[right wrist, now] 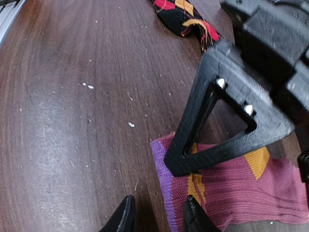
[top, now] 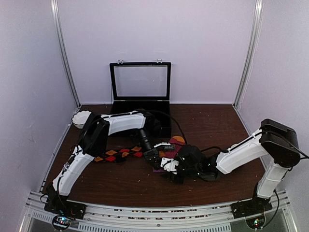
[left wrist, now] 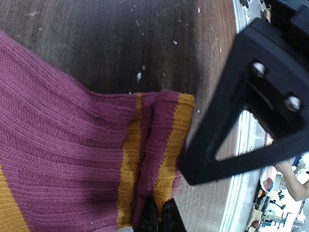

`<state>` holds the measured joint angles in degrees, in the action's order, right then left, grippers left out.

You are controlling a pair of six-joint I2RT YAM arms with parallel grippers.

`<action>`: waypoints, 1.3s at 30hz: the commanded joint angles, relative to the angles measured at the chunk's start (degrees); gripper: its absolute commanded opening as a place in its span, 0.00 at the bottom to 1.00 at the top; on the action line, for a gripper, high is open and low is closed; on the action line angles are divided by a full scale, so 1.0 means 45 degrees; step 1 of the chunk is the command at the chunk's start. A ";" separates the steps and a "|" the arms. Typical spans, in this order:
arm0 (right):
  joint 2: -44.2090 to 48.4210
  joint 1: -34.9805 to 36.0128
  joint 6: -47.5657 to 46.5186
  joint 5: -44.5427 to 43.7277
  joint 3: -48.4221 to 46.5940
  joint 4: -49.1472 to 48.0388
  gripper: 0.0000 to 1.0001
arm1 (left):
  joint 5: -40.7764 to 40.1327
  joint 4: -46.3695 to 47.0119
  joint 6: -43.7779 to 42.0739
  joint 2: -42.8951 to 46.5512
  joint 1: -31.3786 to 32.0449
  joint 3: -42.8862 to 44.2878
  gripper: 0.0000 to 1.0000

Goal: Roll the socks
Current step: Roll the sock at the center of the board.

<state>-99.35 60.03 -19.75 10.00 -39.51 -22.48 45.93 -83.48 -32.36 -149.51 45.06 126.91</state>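
The magenta-pink striped sock [top: 170, 155] lies at the table's middle, its orange toe [top: 178, 140] toward the back. In the left wrist view my left gripper [left wrist: 160, 218] is shut on a raised fold of this sock [left wrist: 72, 159] at an orange stripe. My right gripper [right wrist: 159, 220] is open at the sock's purple edge [right wrist: 166, 183], one finger over the sock [right wrist: 241, 188] and one over bare table. The black argyle sock [top: 120, 154] lies stretched out to the left; its end shows in the right wrist view [right wrist: 186, 17]. Both grippers [top: 152, 155] [top: 172, 166] meet over the pink sock.
A black box [top: 141, 104] with its glass lid raised stands at the back centre. A white bowl [top: 81, 118] sits at the back left. The left gripper's black triangular finger [right wrist: 219, 121] hangs close in front of the right wrist camera. White crumbs dot the wooden table [right wrist: 72, 121].
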 commanded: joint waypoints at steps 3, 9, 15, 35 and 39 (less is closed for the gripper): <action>-0.0403 -0.0386 0.0081 0.0363 -0.0229 0.0376 0.29 | -0.0757 -0.0127 0.0050 -0.0349 -0.0052 0.0046 0.00; -0.0688 -0.0584 0.0347 0.0388 0.0039 0.0301 0.18 | -0.0690 -0.0323 -0.0355 -0.0230 -0.0047 -0.0023 0.07; -0.1228 -0.0756 0.0800 0.0211 -0.0035 0.0213 0.18 | -0.0661 -0.0460 -0.0881 0.0014 -0.0047 -0.0127 0.21; -0.1561 -0.2471 0.5177 0.4028 -0.0454 0.2386 0.00 | -0.1419 0.3973 -0.0654 0.5866 -0.0767 -0.4954 0.56; -0.2168 -0.2906 0.6252 0.4943 -0.1275 0.3277 0.00 | -0.0826 0.4016 -0.1053 0.6106 -0.0712 -0.5190 0.55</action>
<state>-104.75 48.64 1.67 28.34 -43.81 -19.20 39.94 -68.27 -35.46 -123.22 41.47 105.32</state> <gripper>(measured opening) 0.024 0.559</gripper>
